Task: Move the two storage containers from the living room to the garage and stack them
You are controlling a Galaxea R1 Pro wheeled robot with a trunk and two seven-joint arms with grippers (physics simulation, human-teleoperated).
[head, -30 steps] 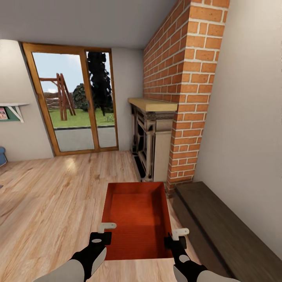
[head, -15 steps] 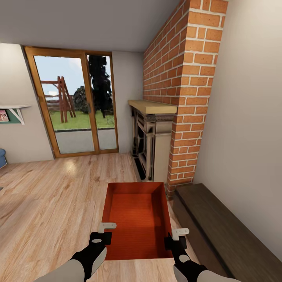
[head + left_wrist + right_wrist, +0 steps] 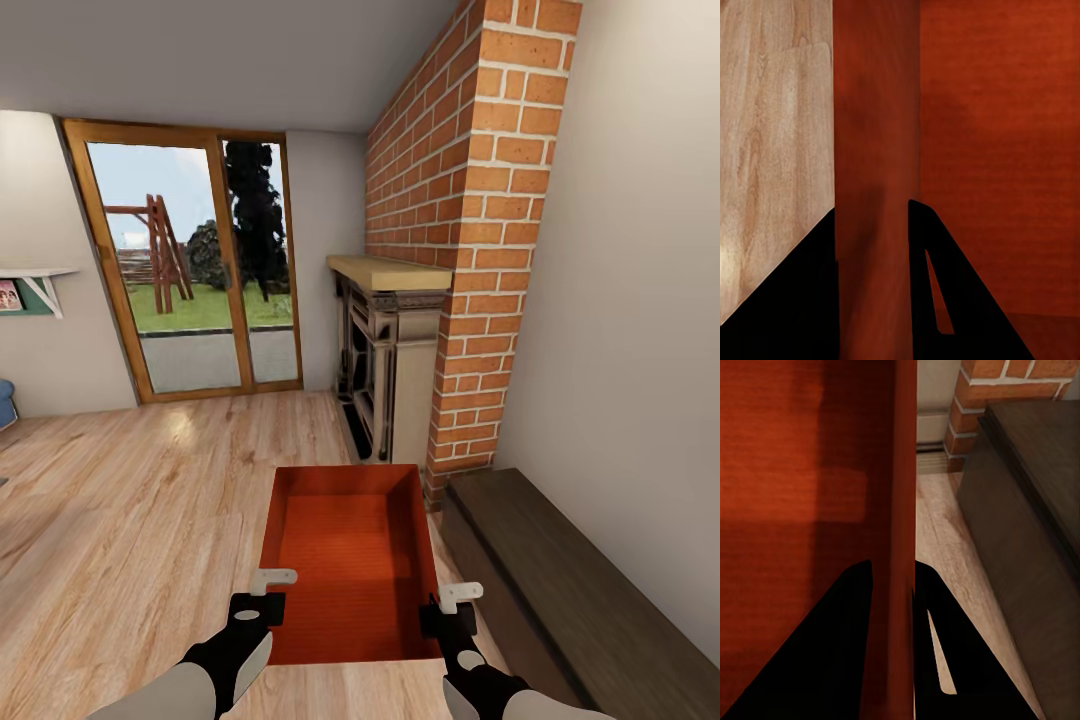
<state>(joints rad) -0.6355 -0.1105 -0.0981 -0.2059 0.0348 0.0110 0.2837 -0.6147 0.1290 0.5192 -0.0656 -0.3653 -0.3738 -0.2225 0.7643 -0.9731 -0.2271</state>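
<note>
Left jaws point(image 3: 262, 592): closed on the left side wall of the orange-red rectangular open-top storage container point(image 3: 350, 560). In the left wrist view one dark finger point(image 3: 795, 300) lies outside that wall and the other inside, with the wall pinched between them point(image 3: 874, 225).

Right jaws point(image 3: 452, 604): closed on the container's right side wall in like manner. In the right wrist view the wall point(image 3: 900, 510) passes between the two dark fingers point(image 3: 832, 660), one inside the box, one outside.

The container sits in the head view at 6 o'clock, directly ahead of the robot, held by both arms above the pale wood-plank floor point(image 3: 130, 500), its open top upward and its interior point(image 3: 997, 150) bare. Whether its base touches the floor cannot be told.

At 4 o'clock, just beside the container, lies a dark brown low wooden platform point(image 3: 570, 590) against the plain grey wall point(image 3: 640, 300); it also appears in the right wrist view point(image 3: 1035, 495). At 1 o'clock rises a red brick chimney column point(image 3: 460, 220) with a stone fireplace and pale wooden mantel point(image 3: 390, 350). At 10 o'clock stands a wood-framed glazed door point(image 3: 190, 270). At 9 o'clock is a small white wall shelf point(image 3: 35, 285).
</note>
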